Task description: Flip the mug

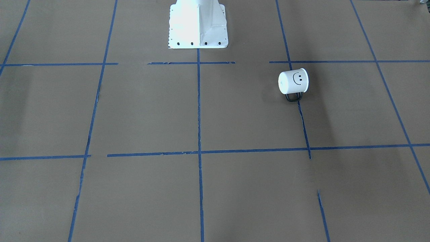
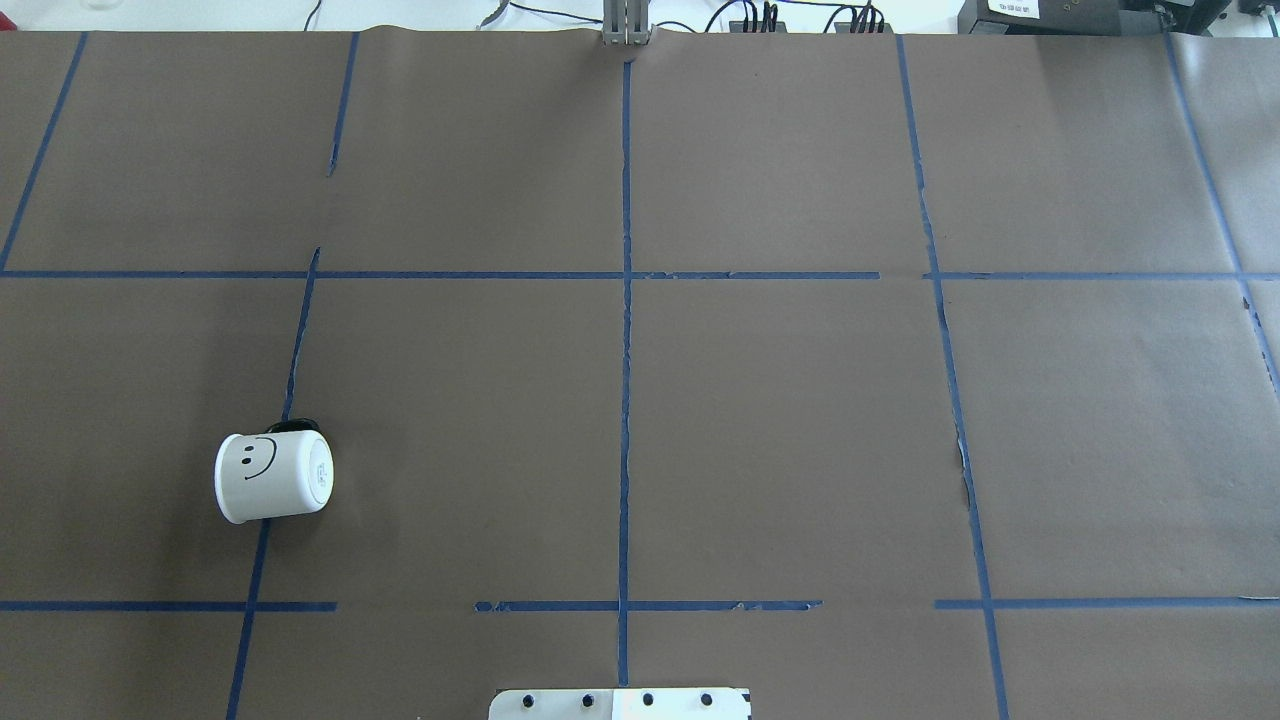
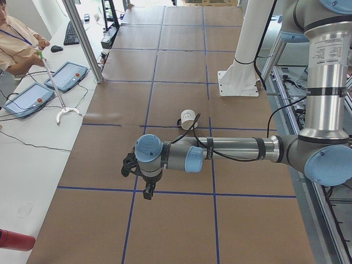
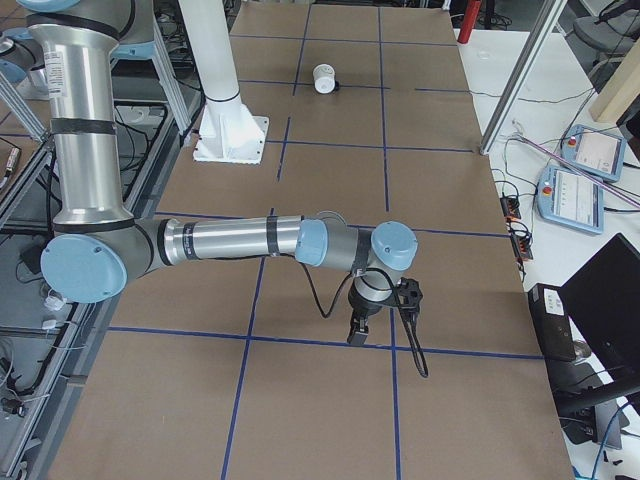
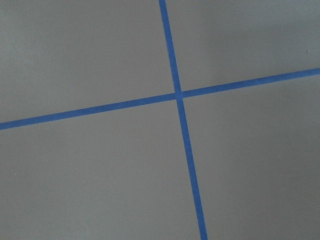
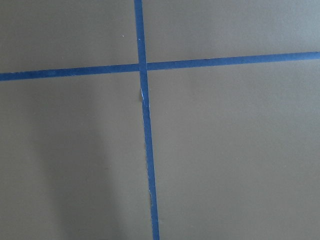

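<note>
I see small white enamel mug [image 2: 270, 480] on its side on brown desk [image 2: 760, 430], black smiley up | left fingers [image 3: 147, 193], right fingers [image 4: 357, 333]: can't tell grip.

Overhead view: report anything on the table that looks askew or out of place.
The mug lies tipped on its side across a blue tape line, on the robot's left, its handle pointing away from the robot.

One mug [image 1: 293, 81], one white pedestal [image 1: 198, 25], one left arm [image 3: 231, 149], one right arm [image 4: 225, 240].
</note>
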Robot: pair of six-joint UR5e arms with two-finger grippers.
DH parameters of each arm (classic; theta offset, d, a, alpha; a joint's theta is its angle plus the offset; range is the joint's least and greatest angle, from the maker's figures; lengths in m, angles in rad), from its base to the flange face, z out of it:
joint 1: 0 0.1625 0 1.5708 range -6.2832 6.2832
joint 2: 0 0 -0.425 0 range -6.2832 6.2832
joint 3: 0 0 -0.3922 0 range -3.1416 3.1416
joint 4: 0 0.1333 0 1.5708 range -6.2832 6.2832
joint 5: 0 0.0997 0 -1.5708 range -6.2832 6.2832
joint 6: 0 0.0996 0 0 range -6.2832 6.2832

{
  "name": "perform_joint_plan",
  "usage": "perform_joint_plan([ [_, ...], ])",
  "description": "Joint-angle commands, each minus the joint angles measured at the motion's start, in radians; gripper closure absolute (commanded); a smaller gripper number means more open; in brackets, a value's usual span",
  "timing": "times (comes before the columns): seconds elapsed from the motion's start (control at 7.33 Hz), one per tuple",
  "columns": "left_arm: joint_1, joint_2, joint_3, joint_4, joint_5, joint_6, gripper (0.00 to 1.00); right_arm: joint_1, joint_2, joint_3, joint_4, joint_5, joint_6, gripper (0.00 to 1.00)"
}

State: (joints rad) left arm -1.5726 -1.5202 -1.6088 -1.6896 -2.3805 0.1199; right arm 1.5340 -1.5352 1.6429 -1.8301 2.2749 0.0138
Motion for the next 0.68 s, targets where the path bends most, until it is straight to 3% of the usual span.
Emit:
perform_joint_plan([
  [0.0,0.000,0.003,0.015,-0.106,0.009,0.009,0.00,0.000,0.000,0.000,0.000,0.000,0.000,0.00],
  [0.27,0.002,-0.012,0.081,-0.185,0.006,-0.003,0.00,0.000,0.000,0.000,0.000,0.000,0.000,0.00],
  [0.55,0.006,-0.011,0.064,-0.297,-0.047,-0.084,0.00,0.000,0.000,0.000,0.000,0.000,0.000,0.00],
])
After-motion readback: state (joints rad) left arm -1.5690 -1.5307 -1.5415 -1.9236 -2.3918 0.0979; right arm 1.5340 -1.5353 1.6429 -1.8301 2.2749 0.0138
